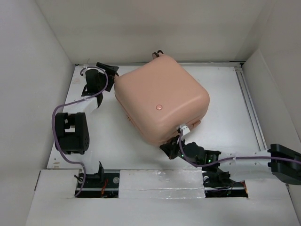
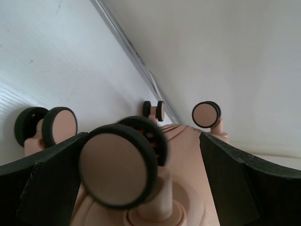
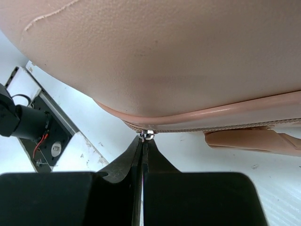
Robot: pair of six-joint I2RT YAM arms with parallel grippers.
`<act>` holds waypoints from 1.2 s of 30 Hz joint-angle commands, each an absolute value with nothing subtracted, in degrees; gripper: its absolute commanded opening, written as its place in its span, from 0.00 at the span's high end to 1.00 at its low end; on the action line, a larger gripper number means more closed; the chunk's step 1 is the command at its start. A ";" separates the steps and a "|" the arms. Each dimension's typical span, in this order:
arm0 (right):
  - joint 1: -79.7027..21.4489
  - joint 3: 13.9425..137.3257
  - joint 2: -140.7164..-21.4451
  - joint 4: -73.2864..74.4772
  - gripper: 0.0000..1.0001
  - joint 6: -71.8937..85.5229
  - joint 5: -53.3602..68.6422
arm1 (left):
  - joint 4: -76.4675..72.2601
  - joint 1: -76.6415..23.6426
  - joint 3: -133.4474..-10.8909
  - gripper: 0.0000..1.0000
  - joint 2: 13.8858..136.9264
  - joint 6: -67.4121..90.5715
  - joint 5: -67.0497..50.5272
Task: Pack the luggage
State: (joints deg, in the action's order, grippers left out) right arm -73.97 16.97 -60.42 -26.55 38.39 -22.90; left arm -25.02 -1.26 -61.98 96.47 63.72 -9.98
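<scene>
The salmon-pink luggage point(image 1: 162, 101) lies closed on the white table, turned at an angle. My left gripper point(image 1: 112, 73) is at its back-left end by the wheels. In the left wrist view this gripper point(image 2: 142, 137) is open, its black fingers point(image 2: 244, 174) standing either side of a pink-and-black caster wheel point(image 2: 117, 165); other wheels point(image 2: 206, 114) show beyond. My right gripper point(image 1: 170, 147) is at the luggage's near corner. In the right wrist view it point(image 3: 145, 140) is shut on the small metal zipper pull point(image 3: 148, 134) at the zip seam under the shell point(image 3: 178, 56).
White walls enclose the table on the left, back and right. A metal rail point(image 1: 249, 103) runs along the right side. The arm bases sit in a slot point(image 1: 141, 186) at the near edge. A pink handle part point(image 3: 254, 139) of the luggage lies right of the zipper pull.
</scene>
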 commanded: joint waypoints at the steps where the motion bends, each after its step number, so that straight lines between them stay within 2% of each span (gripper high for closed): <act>1: -76.20 18.19 -58.62 -27.25 1.00 38.32 -19.60 | -29.53 -0.44 -64.07 0.02 96.49 66.01 -12.47; 4: -76.20 18.19 -59.15 -27.25 1.00 38.32 -19.60 | -30.13 -0.44 -65.65 0.03 100.70 68.63 -16.59; 7: -76.20 18.72 -60.29 -27.25 1.00 38.32 -19.60 | -42.42 -0.44 -61.18 0.09 102.03 74.51 -18.36; 10: -76.20 19.34 -61.34 -27.25 1.00 39.02 -19.60 | -47.19 -0.44 -60.64 0.24 102.83 75.84 -18.90; 11: -76.20 19.34 -61.35 -27.25 1.00 39.02 -20.21 | -48.50 -0.44 -59.77 0.35 103.35 76.63 -18.90; 12: -76.20 19.34 -61.87 -27.25 1.00 39.02 -20.21 | -52.08 -0.44 -58.90 0.65 103.36 77.25 -18.90; 15: -75.33 20.39 -61.87 -27.25 1.00 39.02 -20.21 | -55.28 0.08 -56.69 1.00 102.31 77.26 -18.28; 20: -67.61 20.92 -60.39 -27.25 1.00 36.93 -13.37 | -59.84 1.14 -49.69 1.00 97.31 75.67 -17.23; 27: -45.64 29.42 -59.40 -23.65 1.00 30.69 2.71 | -62.75 2.72 -29.13 1.00 80.79 72.78 -10.73; 32: -30.98 40.93 -64.76 -21.01 1.00 28.39 14.38 | -55.21 1.25 -19.09 1.00 63.69 68.30 -7.14; 35: -28.48 43.51 -68.81 -18.81 1.00 28.39 18.97 | -49.85 0.44 -14.77 1.00 56.10 67.59 -5.63; 36: -28.48 40.72 -68.82 -19.85 1.00 29.08 18.98 | -48.09 0.44 -14.77 1.00 51.38 66.46 -4.58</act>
State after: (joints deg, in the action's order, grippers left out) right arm -27.59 36.01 -69.76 -4.36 28.60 9.78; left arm -49.58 3.70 -16.32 59.13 72.69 1.30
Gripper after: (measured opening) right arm 0.021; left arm 0.607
